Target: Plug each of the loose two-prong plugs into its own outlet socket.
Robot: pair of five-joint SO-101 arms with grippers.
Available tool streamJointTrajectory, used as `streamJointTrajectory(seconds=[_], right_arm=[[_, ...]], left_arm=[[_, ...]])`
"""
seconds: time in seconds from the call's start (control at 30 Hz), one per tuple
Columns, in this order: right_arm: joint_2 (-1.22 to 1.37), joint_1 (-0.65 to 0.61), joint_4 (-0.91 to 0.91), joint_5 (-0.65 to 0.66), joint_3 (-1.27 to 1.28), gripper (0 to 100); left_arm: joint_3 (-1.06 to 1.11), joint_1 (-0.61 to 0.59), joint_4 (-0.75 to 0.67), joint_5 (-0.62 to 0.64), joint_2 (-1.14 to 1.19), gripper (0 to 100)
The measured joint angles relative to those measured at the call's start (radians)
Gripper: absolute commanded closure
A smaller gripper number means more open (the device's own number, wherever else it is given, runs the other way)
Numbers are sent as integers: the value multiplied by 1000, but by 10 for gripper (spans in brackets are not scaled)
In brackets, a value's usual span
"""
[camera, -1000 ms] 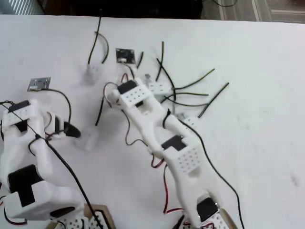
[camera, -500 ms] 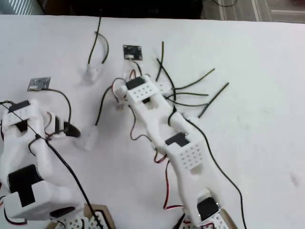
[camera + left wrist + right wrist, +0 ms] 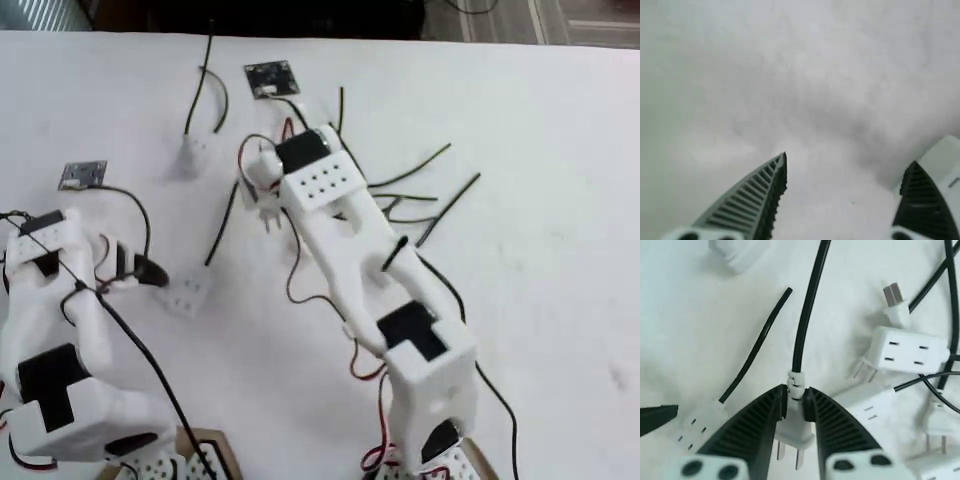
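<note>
Misalignment is risked if the plug [image 3: 796, 432], clamped by the right gripper [image 3: 795, 390], is twisted by its cord [image 3: 806, 315].

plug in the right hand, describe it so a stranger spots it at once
On the white table, follow the outstretched arm to the right hand. It pinches a white two-prong plug with a black cord. Unlike the loose plugs nearby, this one sits between dark ribbed fingers.
</note>
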Motion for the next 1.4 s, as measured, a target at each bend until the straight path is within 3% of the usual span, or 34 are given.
streamJointTrajectory(seconds=[0.17, 0.4, 0.7, 0.83, 1.0, 1.4], right_arm=[[-192, 0, 12, 54, 213, 981], [-539, 68, -120, 94, 680, 981], [-655, 95, -307, 163, 1100, 981], [-655, 95, -371, 163, 1194, 962], [-657, 95, -368, 176, 1214, 825], [-657, 158, -236, 213, 1189, 829]], left_arm=[[0, 0, -3, 0, 0, 646], [0, 0, -5, 0, 0, 646], [0, 0, -5, 0, 0, 646], [0, 0, -5, 0, 0, 646], [0, 0, -5, 0, 0, 646], [0, 0, -5, 0, 0, 646]])
